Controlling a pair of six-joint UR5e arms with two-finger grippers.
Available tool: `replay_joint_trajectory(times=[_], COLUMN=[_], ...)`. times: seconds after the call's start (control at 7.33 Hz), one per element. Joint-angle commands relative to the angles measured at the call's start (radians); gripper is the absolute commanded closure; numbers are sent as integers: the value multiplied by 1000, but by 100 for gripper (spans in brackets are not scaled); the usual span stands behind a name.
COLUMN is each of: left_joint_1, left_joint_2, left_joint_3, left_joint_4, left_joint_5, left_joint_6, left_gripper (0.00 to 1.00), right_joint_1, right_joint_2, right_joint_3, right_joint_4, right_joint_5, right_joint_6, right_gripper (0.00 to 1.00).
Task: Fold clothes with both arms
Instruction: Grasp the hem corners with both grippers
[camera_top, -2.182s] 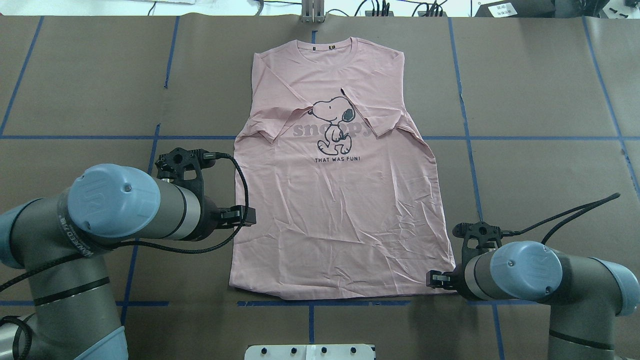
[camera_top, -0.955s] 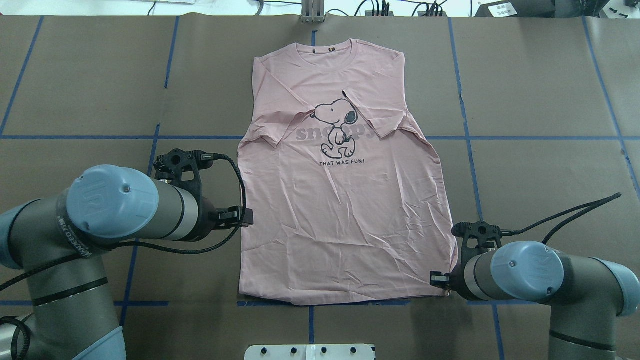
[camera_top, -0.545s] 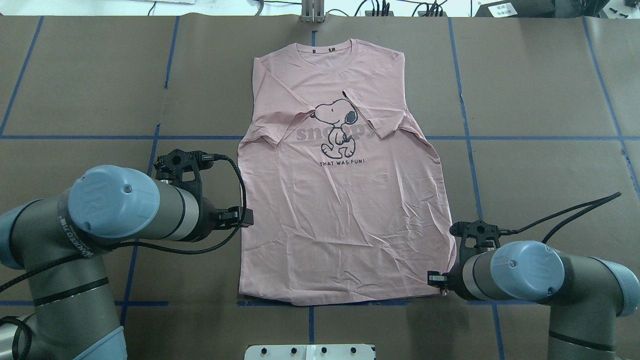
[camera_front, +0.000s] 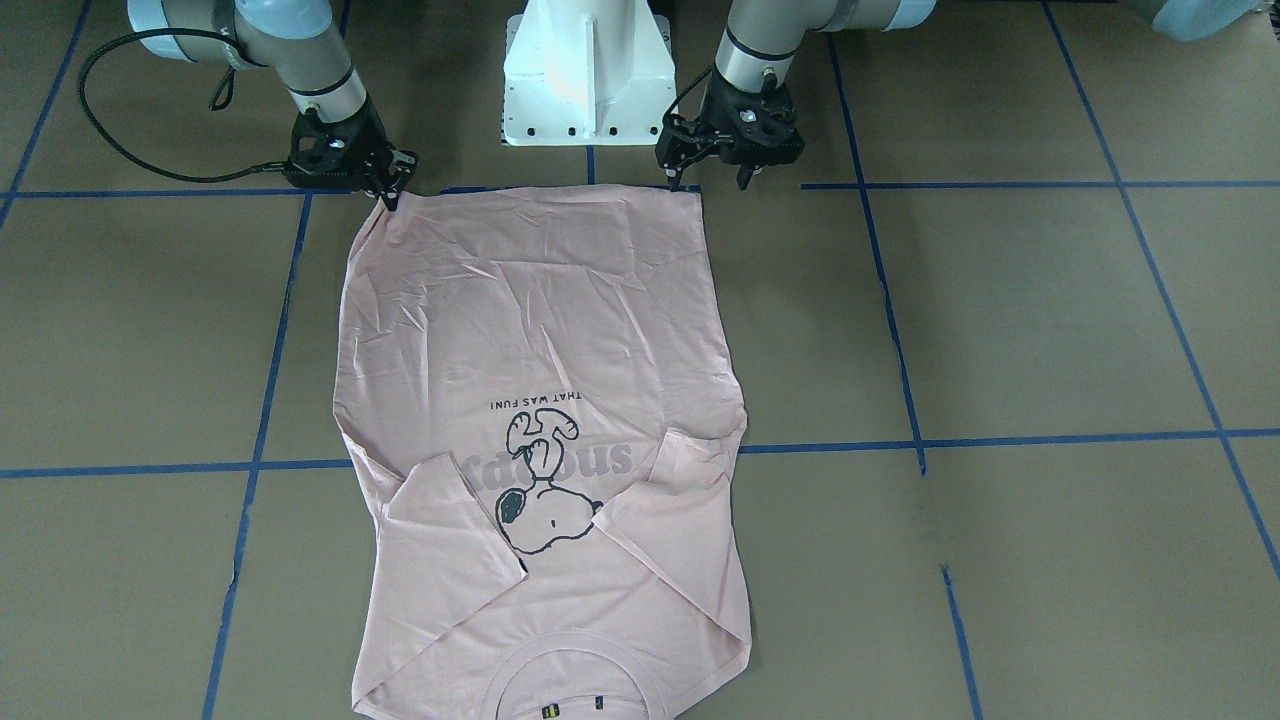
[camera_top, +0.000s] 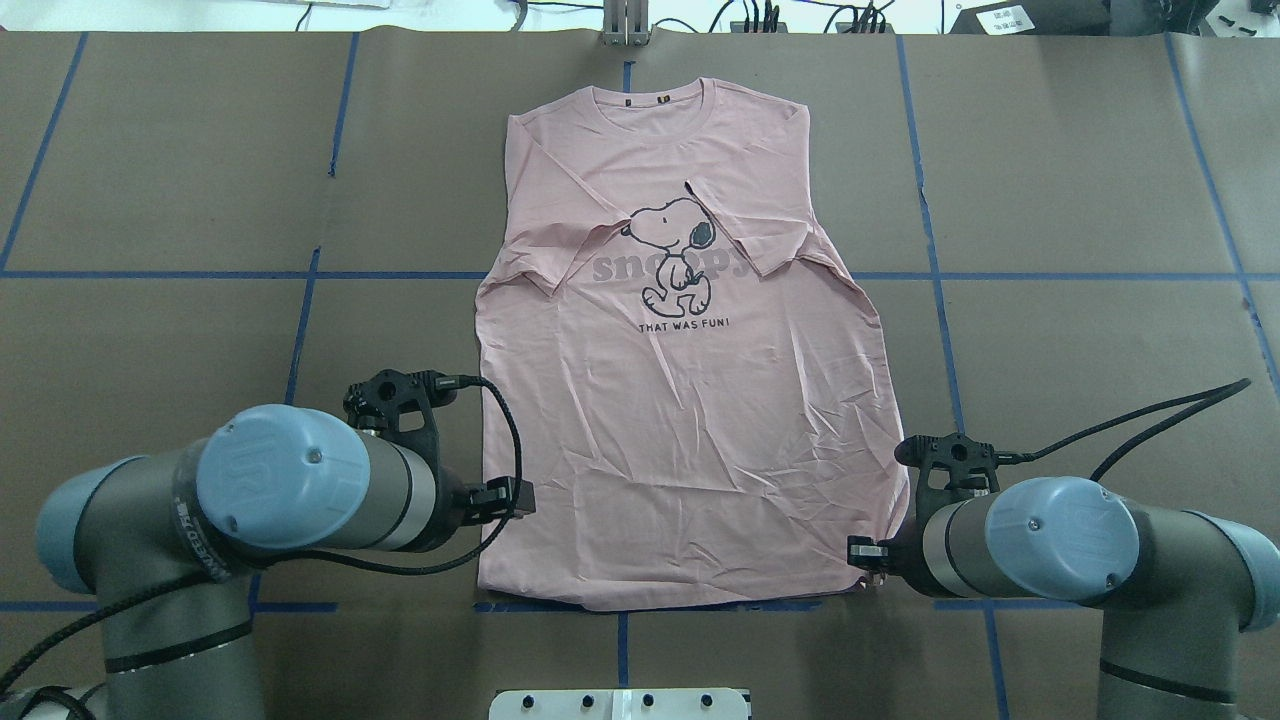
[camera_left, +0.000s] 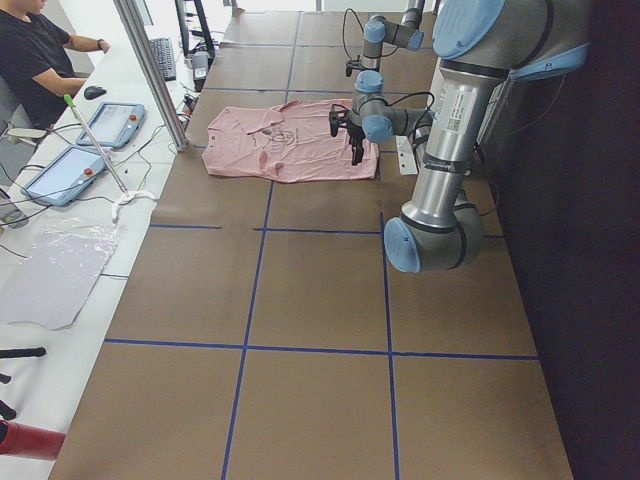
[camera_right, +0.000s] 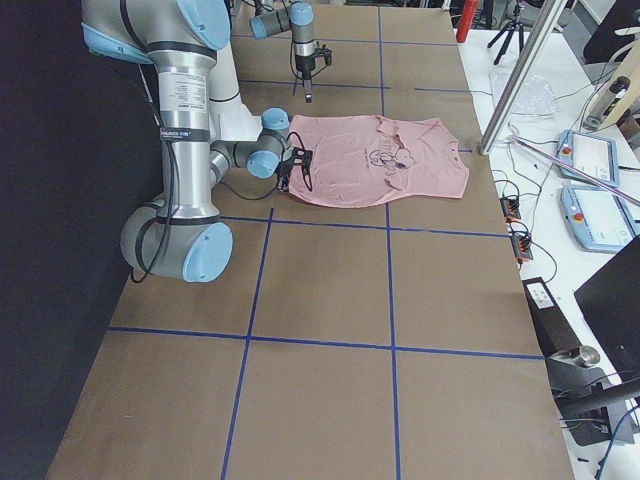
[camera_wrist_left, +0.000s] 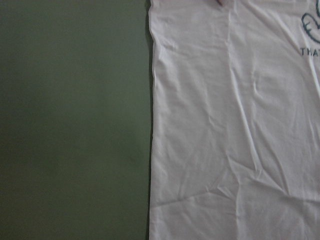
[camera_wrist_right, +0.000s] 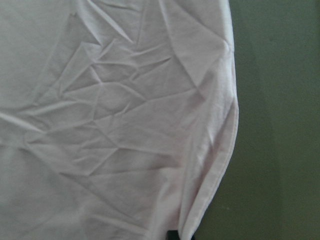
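Exterior front-facing | Snoopy T-shirt (camera_front: 540, 330) flat, hem at 12 o'clock | right gripper (camera_front: 388, 196) clamps 11 o'clock hem corner | left gripper (camera_front: 709, 178) spread over 1 o'clock corner, likely for paired lift

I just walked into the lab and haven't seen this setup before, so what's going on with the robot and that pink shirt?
A pink shirt lies flat, print up, on the table, with its sleeves already turned in over the chest. The fold of the body has not begun. Only the robot's right hand is down at the hem nearest its base. The right hand looks closed on one hem corner. The left hand is open above the other corner and is not gripping it yet.
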Motion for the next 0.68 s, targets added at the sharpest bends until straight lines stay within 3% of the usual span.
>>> replay_joint_trajectory(times=[0.0, 0.27, 0.55], left_joint_1=[63, 63, 75], left_joint_2=[-5, -70, -75], left_joint_3=[46, 168, 180], left_joint_4=[13, 13, 12], left_joint_5=[5, 52, 53], left_joint_6=[-95, -117, -132], left_gripper=[0, 2, 5], right_joint_1=[15, 18, 18], right_joint_2=[1, 9, 10], right_joint_3=[18, 35, 37], right_joint_4=[0, 0, 2], right_joint_5=[1, 0, 0], right_joint_6=[0, 0, 0], right_gripper=[100, 100, 100])
